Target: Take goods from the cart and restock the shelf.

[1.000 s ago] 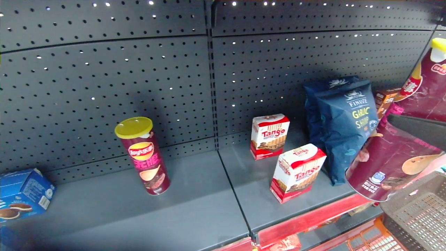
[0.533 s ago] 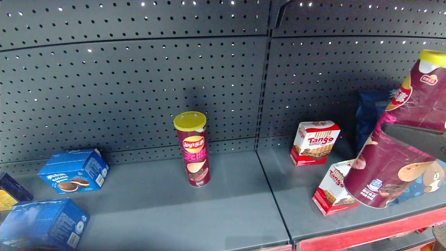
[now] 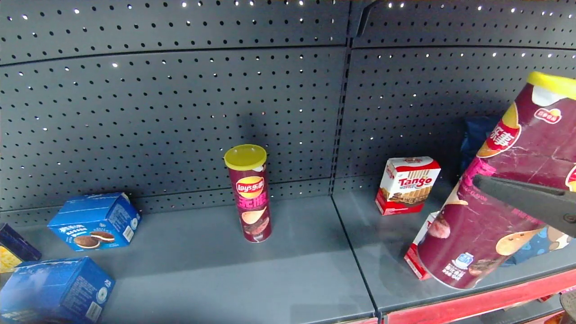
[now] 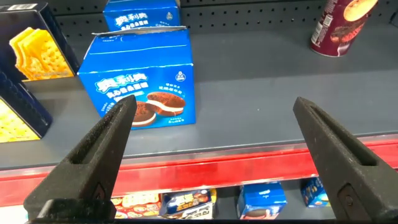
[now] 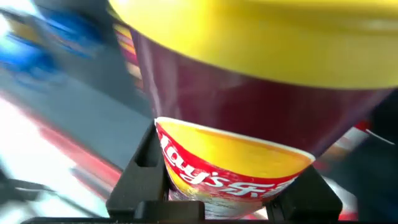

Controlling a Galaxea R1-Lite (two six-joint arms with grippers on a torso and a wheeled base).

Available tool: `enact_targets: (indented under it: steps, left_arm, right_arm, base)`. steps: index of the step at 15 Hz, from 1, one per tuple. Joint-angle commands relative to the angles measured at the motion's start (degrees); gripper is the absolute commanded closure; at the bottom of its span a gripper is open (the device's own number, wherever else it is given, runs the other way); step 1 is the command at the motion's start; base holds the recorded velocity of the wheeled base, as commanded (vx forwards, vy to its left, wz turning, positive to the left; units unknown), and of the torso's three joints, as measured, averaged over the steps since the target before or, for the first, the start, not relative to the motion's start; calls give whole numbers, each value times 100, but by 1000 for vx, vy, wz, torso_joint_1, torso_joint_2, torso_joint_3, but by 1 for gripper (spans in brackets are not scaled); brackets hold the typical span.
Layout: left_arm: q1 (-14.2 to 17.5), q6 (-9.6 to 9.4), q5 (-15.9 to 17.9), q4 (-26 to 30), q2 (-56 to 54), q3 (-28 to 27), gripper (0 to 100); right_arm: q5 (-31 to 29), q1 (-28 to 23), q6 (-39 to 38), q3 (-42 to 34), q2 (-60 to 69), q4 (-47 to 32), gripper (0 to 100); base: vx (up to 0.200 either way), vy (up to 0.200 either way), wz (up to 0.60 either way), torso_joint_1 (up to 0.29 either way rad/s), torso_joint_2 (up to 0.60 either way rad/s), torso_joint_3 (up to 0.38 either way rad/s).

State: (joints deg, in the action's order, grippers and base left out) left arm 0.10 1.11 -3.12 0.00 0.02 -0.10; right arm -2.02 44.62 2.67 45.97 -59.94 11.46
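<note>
Dark shelf (image 3: 292, 270), tilted chip can (image 3: 490, 193) clamped by right gripper (image 5: 227, 193) at frame right, left gripper (image 4: 214, 106) jaws spread.

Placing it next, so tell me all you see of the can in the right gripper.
The can is a tall maroon cardboard-looking tube with chip pictures and a yellow plastic lid, on. It tilts, lid toward the right, base low over the right bay of the shelf, hiding part of a red-and-white box. The right gripper clamps its middle with black fingers.
</note>
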Motion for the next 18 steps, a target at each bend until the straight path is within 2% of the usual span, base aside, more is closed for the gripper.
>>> enact_targets:
  steps: [1,5,9,17,18]
  left_arm:
    - [-1,3,-4,0,-2,1,0]
    - [-1,3,-4,0,-2,1,0]
    - [-1,-5,-4,0,-2,1,0]
    - [-1,3,-4,0,-2,1,0]
    - [-1,-49,48,0,-2,1,0]
  right_arm:
    - [299,109,-170,61,-158,67,100]
    - [396,29,-74,307,-343,93,100]
    - [580,21,-47,351,-800,946,100]
    - [589,117,-82,395,-1002,928,100]
    - [589,117,-82,457,-1064,902,100]
  base:
    - [0,0,0,0,0,0]
    - [0,0,0,0,0,0]
    - [0,0,0,0,0,0]
    - [0,0,0,0,0,0]
    - [0,0,0,0,0,0]
